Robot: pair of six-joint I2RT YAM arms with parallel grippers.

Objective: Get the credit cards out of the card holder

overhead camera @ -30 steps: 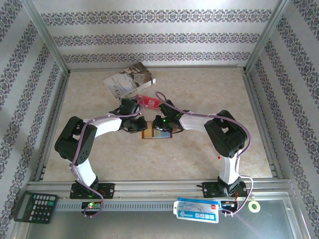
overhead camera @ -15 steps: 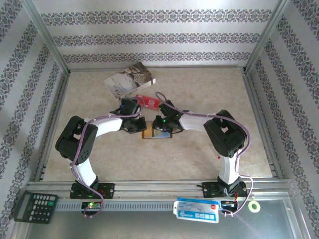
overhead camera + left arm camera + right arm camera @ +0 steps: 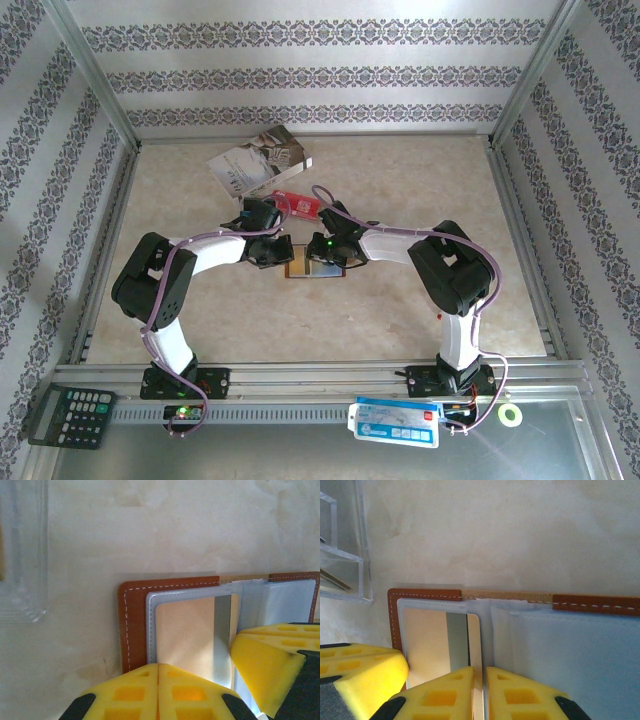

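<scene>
**Here, the card-withdrawal step, at the stage of the grip**

The card holder (image 3: 132, 625) is laid open near the middle of the table (image 3: 420, 190), between the two wrists. Stitched brown leather is shown outside and grey-blue sleeves within. A tan credit card (image 3: 185, 635) is seen lodged in one sleeve. The left gripper (image 3: 158, 672) is pressed fully closed at that sleeve's near edge. The right gripper (image 3: 484, 675) is drawn narrow at the centre fold; whether lining is nipped cannot be told. Extraction is judged barely begun. Next, a straight pull along the sleeve is called for, with the holder pinned.
</scene>
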